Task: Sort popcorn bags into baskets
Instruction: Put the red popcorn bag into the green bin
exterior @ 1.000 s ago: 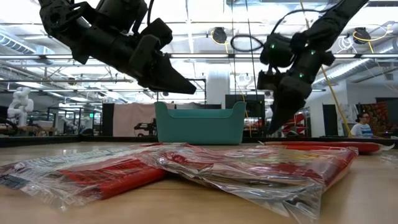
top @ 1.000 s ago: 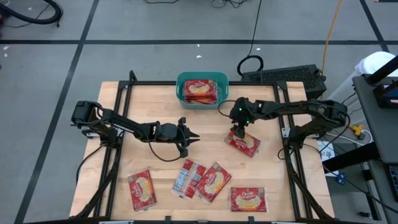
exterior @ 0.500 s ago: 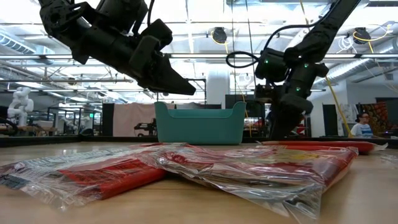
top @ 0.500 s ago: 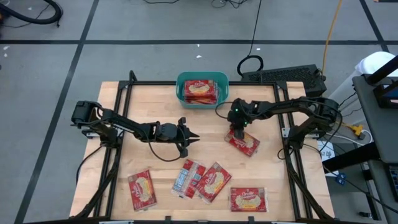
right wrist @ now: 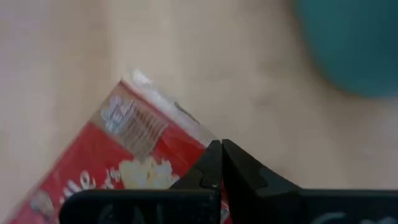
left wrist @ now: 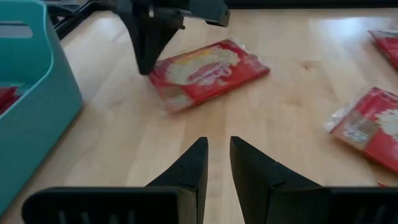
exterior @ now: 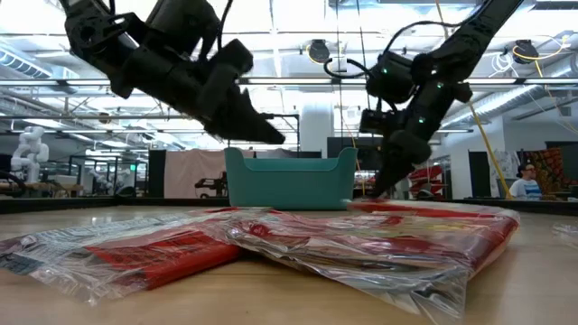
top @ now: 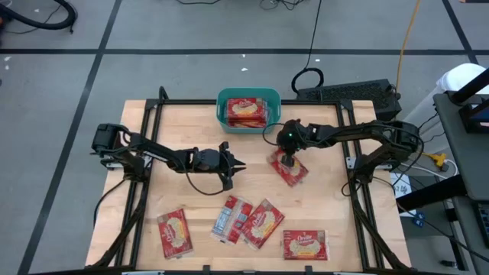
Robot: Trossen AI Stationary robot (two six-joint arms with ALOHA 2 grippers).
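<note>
Across the wooden bench (top: 191, 122): two dark arms reaching toward the middle, teal basket (top: 223, 105) at the far edge, red popcorn bags scattered nearer the front.

Largest first: left arm stretched low over the bench centre, left gripper (top: 238, 165) hovering clear of everything, fingers (left wrist: 186, 171) nearly together with a narrow gap and nothing between them; probably waiting its turn. Right arm bent in from the right side, right gripper (top: 288, 161) pointing down onto the far corner of one bag (top: 289, 169), fingers (right wrist: 211, 168) clenched tight on that bag's clear edge. Pinched by the corner most likely because a flat packet lying on wood offers no other purchase; bag apparently starting to lift at that end, rest of it near or on the bench, just in front of the basket.

Basket next: low-walled, already holding at least one bag (top: 246, 111) lying flat, label up.

Smaller things: four more bags along the front — one alone at the left (top: 173, 232), two overlapping in the middle (top: 246, 221), one to the right (top: 305, 244). All untouched, still to be sorted.
</note>
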